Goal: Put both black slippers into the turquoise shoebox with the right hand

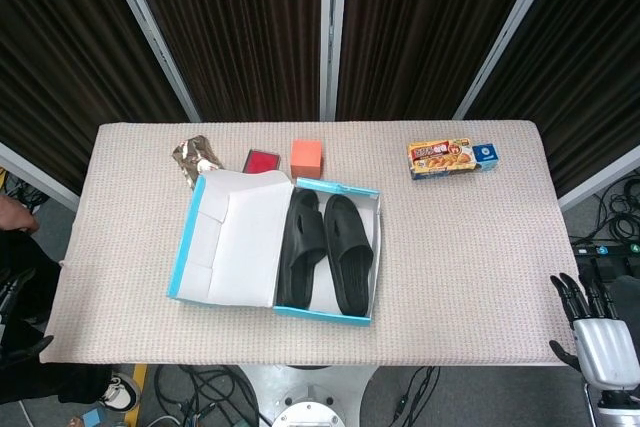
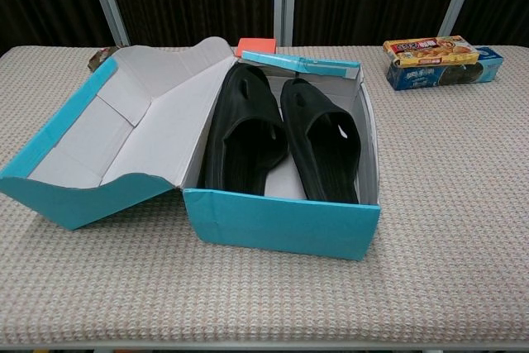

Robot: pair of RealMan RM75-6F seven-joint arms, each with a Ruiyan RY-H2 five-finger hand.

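Two black slippers lie side by side inside the turquoise shoebox (image 1: pixel 335 316) (image 2: pixel 281 225), the left slipper (image 1: pixel 302 247) (image 2: pixel 244 130) and the right slipper (image 1: pixel 347 252) (image 2: pixel 322 142), toes toward the far end. The box lid (image 1: pixel 225 237) (image 2: pixel 107 134) lies folded open to the left. My right hand (image 1: pixel 600 332) is off the table's front right corner, far from the box, fingers spread and holding nothing. It does not show in the chest view. My left hand shows only at the head view's lower left edge.
A yellow food box (image 1: pixel 452 158) (image 2: pixel 442 61) lies on a blue box at the table's back right. An orange block (image 1: pixel 306 157) (image 2: pixel 254 45), a red flat item (image 1: pixel 262 160) and a shiny wrapped packet (image 1: pixel 196 159) sit behind the shoebox.
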